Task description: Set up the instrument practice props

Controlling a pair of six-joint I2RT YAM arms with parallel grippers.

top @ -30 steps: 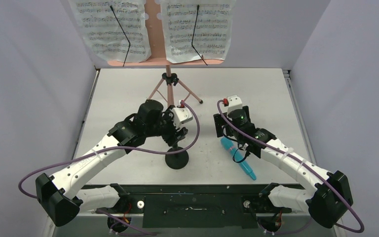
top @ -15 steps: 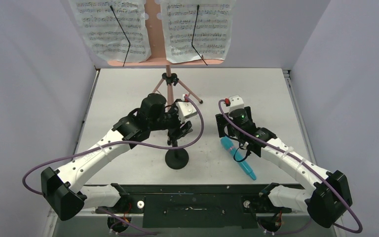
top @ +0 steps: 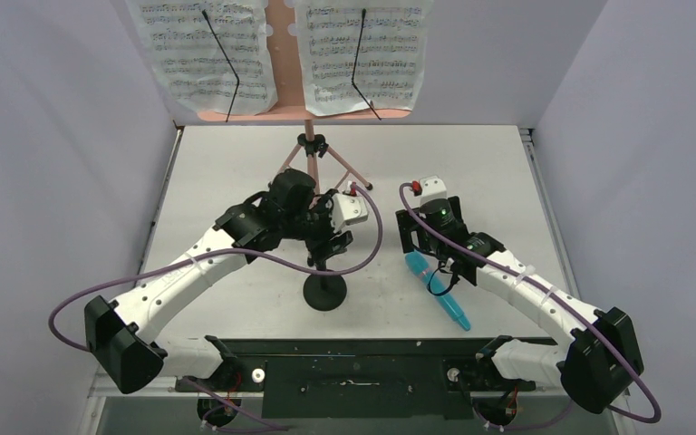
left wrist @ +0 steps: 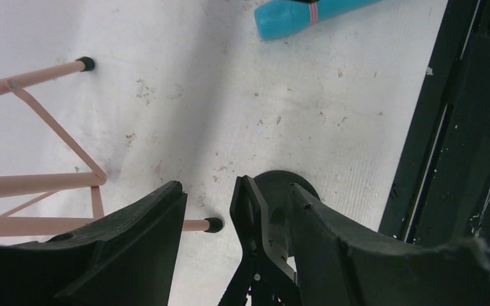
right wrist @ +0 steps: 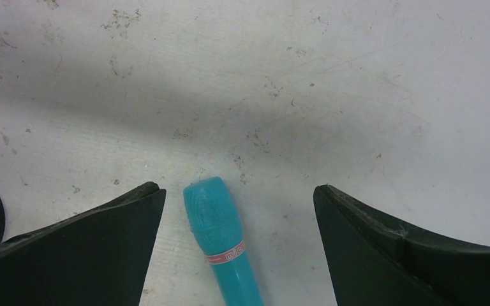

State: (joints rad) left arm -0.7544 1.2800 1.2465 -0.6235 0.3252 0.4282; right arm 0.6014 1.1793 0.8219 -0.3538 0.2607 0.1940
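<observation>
- Two claws here, both with jaws apart. The left gripper straddles the top of the black mic stand. The clip sits close against one finger and bare worktop shows on its other side, so I'd say nothing is clamped.
- The mic stand is upright on its round base, near the middle of the worktop's near edge.
- The right gripper hangs spread wide over the head end of the teal microphone, holding nothing. The mic lies flat just right of the mic stand, tail angled toward the near right corner.
- Further out, the pink music stand has its tripod feet down at the middle of the far edge. Both sheet-music pages are propped on it side by side.
- My read: paper's done and the mic is the step in hand. Next, the right claw needs to drop, close across the mic's body, then seat it in the clip. The left one closes on the post and moves the stand toward the far right.
</observation>
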